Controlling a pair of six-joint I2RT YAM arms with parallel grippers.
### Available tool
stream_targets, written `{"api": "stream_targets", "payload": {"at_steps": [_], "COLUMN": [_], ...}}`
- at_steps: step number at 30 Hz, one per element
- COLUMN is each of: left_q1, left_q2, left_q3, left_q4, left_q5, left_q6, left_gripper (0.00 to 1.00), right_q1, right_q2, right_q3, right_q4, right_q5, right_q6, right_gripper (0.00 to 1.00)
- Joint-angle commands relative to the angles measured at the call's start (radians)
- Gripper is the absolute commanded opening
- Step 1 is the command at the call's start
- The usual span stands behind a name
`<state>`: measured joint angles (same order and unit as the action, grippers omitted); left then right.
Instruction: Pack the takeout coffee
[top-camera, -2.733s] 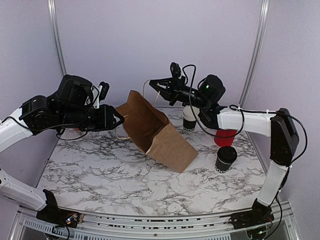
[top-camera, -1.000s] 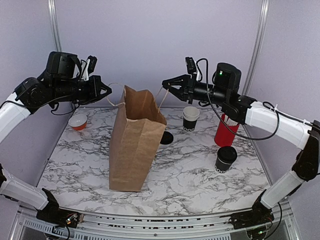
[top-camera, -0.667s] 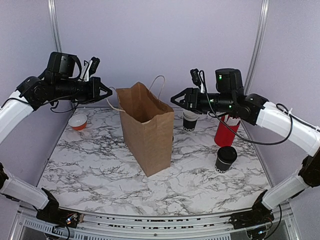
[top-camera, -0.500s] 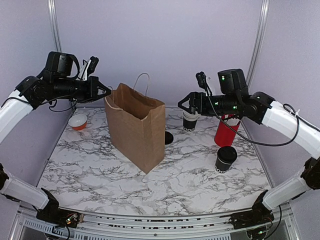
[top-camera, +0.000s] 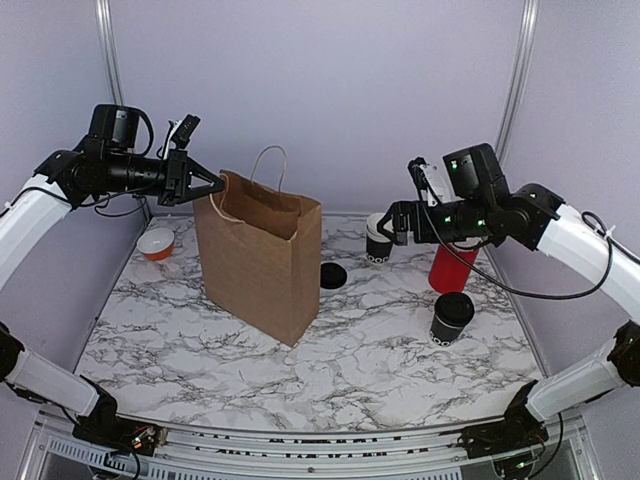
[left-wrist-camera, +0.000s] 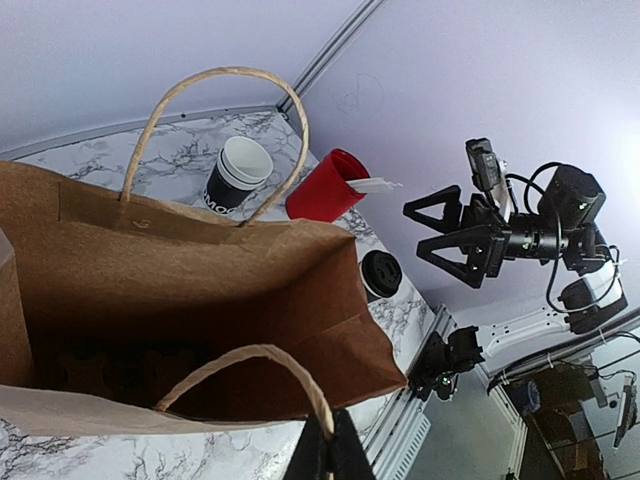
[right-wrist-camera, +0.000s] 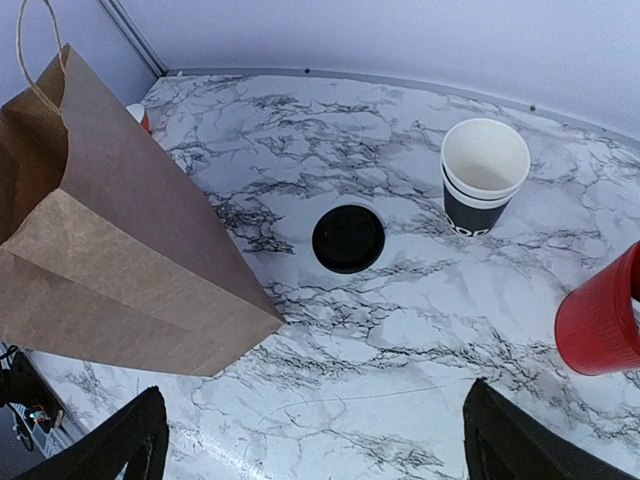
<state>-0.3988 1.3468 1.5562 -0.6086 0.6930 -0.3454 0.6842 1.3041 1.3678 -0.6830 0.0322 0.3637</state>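
The lidded takeout coffee is stood upright at the right of the marble table, well apart from both arms. Farther back, 1 handle of the upright paper bag is pinched by the left gripper. The right gripper is held wide open in the air.

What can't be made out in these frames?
Bottom of the bag: left wrist view, lost in shadow.
Print on the takeout coffee: too small from the top; cup outside the right wrist view.
Red cylinder: cut by the right wrist frame edge; right arm covers its top overhead.
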Motion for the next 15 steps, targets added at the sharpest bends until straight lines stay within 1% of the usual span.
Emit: {"api": "stream_targets", "payload": {"at_steps": [1,2,3,4,5,7,8,10,12,14,15], "left_q1": [0.022,0.027,0.027,0.028,0.028,0.028,0.027,0.027,0.027,0.027,0.027], "left_q2": [-0.032,-0.037,-0.045,-0.066,-0.089,-0.139,-0.166,-0.218,-0.270,-0.320,-0.347], "left_q3": [-0.027,-0.032,-0.044,-0.060,-0.078,-0.118,-0.138,-0.175,-0.213,-0.279,-0.308], "left_q4": [0.015,0.004,-0.003,-0.004,-0.003,-0.004,-0.005,-0.009,-0.030,-0.035,-0.036], "left_q5": [0.026,-0.025,-0.077,-0.122,-0.162,-0.245,-0.262,-0.295,-0.340,-0.385,-0.404], "left_q6": [0.014,0.008,0.000,-0.010,-0.014,-0.018,-0.016,-0.014,-0.012,-0.039,-0.059], "left_gripper": [0.03,0.08,0.19,0.33,0.39,0.57,0.61,0.75,0.85,0.91,0.92], "right_q1": [0.007,0.015,0.023,0.030,0.036,0.041,0.041,0.041,0.041,0.041,0.041], "right_q2": [0.016,0.037,0.060,0.083,0.102,0.131,0.145,0.171,0.201,0.231,0.247], "right_q3": [0.018,0.035,0.054,0.074,0.089,0.104,0.106,0.109,0.111,0.113,0.114], "right_q4": [0.013,0.008,0.001,-0.003,0.002,0.036,0.064,0.119,0.173,0.227,0.251], "right_q5": [-0.040,-0.027,-0.007,0.014,0.028,0.044,0.047,0.051,0.050,0.049,0.046], "right_q6": [-0.046,-0.050,-0.056,-0.059,-0.062,-0.065,-0.067,-0.072,-0.077,-0.078,-0.078], "right_gripper": [0.99,0.98,0.97,0.96,0.95,0.94,0.93,0.92,0.91,0.90,0.90]}}
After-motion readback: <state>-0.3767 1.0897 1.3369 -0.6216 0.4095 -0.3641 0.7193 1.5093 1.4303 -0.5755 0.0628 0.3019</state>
